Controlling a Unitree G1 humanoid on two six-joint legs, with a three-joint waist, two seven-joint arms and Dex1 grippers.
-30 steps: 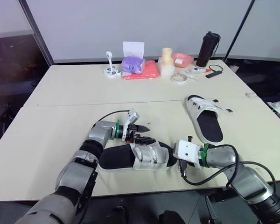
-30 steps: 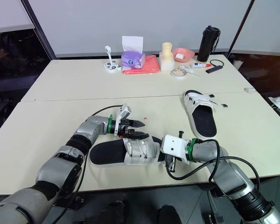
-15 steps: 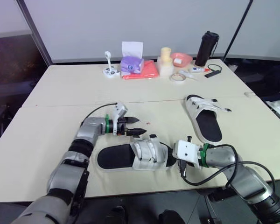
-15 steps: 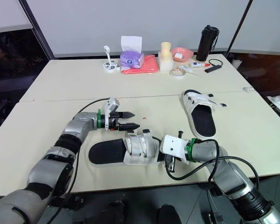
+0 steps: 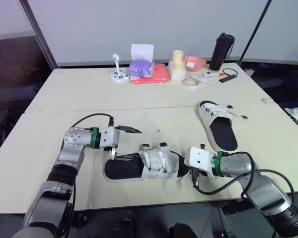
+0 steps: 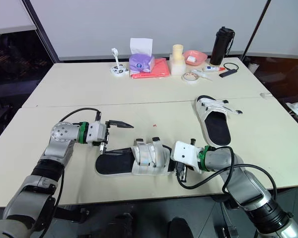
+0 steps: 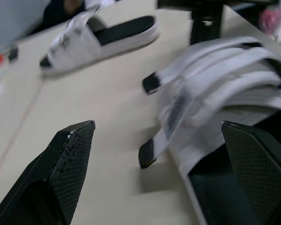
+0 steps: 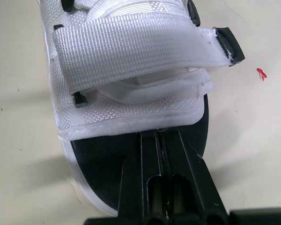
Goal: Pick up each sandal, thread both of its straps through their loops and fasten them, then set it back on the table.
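Nearest the robot, the right gripper (image 8: pixel 160 136) had its two fingers pressed together with nothing between them. Their tips rested on the black footbed at the toe end of the near sandal (image 5: pixel 139 168), apparently pinning it to the table (image 5: pixel 49 144). The sandal's two straps (image 5: pixel 156 154) lay across its white upper, their black tips poking out on the far side; whether they were fully fastened could not be told. At the sandal's heel end, the left gripper (image 5: pixel 129 144) had drawn back from the straps it was touching a second before and hung spread wide and empty. That retreat suggested work on this sandal was finishing, or the grip was being reset. Beyond the near sandal to its right, well apart, the second sandal (image 5: pixel 216 124) lay with loose straps, apparently still to be done.
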